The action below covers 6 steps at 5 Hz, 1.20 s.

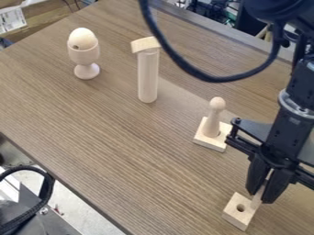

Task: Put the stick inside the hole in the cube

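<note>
On the brown wooden bench (122, 151), a pale wooden egg (82, 38) sits in a pale wooden cup (84, 56), then a pale wooden cylinder (148, 78) under an arched wooden block (145, 44), then a round-headed wooden peg (213, 120) on a square base (209, 143). Farther right, above a pale wooden block (238, 216) with 1 hole visible, I grip a thin pale wooden stick (257, 198) in my black end effector (261, 191).

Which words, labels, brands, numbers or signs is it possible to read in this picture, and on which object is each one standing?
White paper at the upper left edge: dark print, too small and blurred to read.
Wooden pieces, such as the block with the hole: no text that I can make out.
Nothing can be quoted.
</note>
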{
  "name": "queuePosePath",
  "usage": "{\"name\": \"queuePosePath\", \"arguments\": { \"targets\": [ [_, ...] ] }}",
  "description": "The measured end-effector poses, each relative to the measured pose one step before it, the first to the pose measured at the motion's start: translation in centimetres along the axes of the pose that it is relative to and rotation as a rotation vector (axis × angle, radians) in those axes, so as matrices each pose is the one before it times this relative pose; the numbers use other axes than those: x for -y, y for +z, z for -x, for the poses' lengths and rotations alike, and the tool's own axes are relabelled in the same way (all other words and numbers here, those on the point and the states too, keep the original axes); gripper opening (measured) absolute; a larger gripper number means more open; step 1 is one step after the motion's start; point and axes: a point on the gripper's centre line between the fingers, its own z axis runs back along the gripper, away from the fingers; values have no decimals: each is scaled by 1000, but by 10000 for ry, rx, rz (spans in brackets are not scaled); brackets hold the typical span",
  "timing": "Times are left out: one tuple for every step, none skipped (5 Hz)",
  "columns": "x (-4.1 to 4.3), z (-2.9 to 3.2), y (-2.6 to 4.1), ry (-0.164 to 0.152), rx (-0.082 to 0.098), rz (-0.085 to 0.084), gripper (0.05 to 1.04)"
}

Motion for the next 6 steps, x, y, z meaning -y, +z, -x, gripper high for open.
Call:
{"name": "queuePosePath", "arguments": {
  "targets": [
    [-291, -216, -358, -37, -148, 26, 110],
    [-189, -15, -77, 79, -34, 20, 110],
    [-341, 319, 79, 118, 7, -39, 110],
    [-148, 306, 248, 6, 66, 39, 110],
    [-165, 212, -111, 14, -31, -2, 110],
    [-18, -53, 10, -16, 42, 23, 110]
  ]
}}
